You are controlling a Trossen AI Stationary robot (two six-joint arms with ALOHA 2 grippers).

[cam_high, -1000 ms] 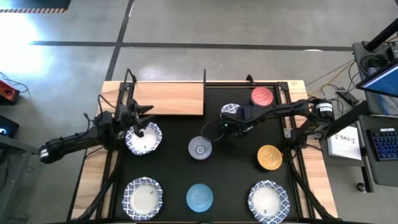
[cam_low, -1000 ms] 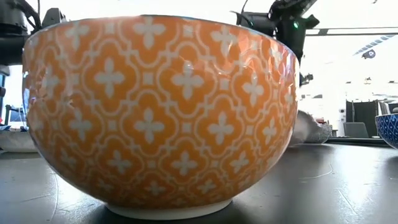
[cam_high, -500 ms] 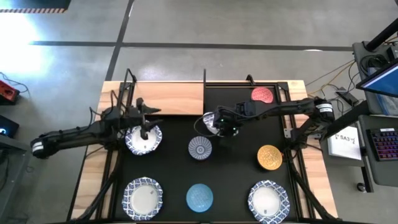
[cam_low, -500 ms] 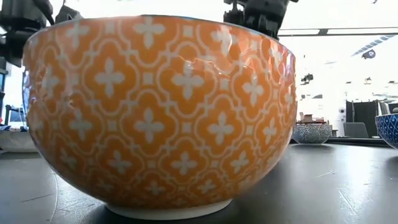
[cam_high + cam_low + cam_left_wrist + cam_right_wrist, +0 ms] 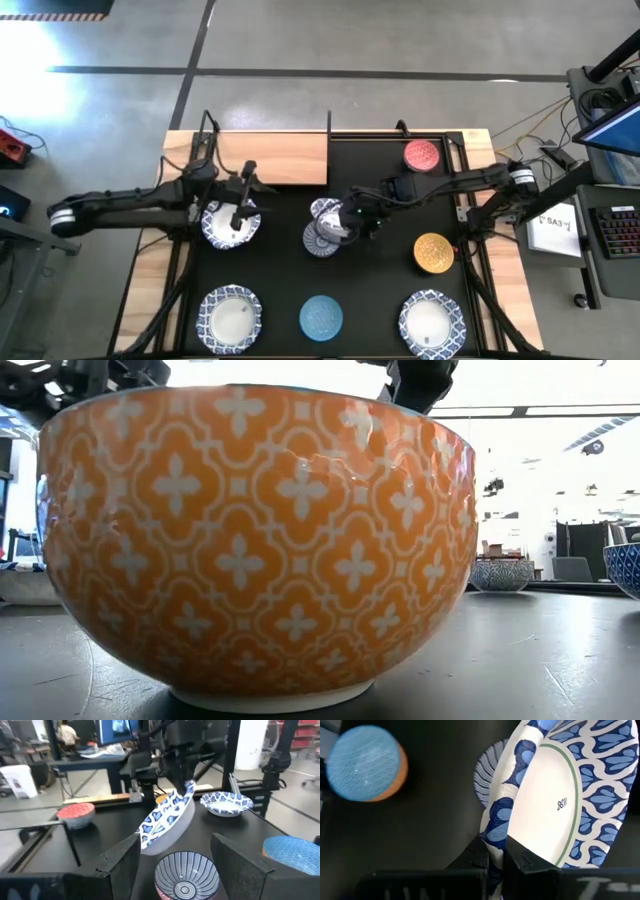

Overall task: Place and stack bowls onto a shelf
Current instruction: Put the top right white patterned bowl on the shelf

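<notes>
The right gripper (image 5: 343, 218) is clamped on the rim of a white bowl (image 5: 327, 213); in the right wrist view its two fingers (image 5: 485, 857) pinch the blue-patterned edge (image 5: 496, 820). That arm reaches in from the table's right side, stretched toward the middle, and carries the bowl tilted above the blue-grey bowl (image 5: 321, 240), which sits on the black mat (image 5: 380, 290). The left wrist view shows the carried bowl (image 5: 167, 822) steeply tipped in the air over the blue-grey one (image 5: 186, 875). The left gripper (image 5: 240, 200) has its fingers spread apart and holds nothing; its arm comes in from the left and hovers over another white bowl (image 5: 230, 225) on the mat, just in front of the shelf (image 5: 270, 157). The shelf board lies at the table's far left with nothing on it. Also on the mat: the red bowl (image 5: 422, 154) at far right, the yellow bowl (image 5: 433, 252) below it, the light-blue bowl (image 5: 321, 316) at the near edge, and white bowls at near left (image 5: 229, 317) and near right (image 5: 432, 322). The bowls appear empty. The light-blue bowl fills the low view (image 5: 260, 540).
</notes>
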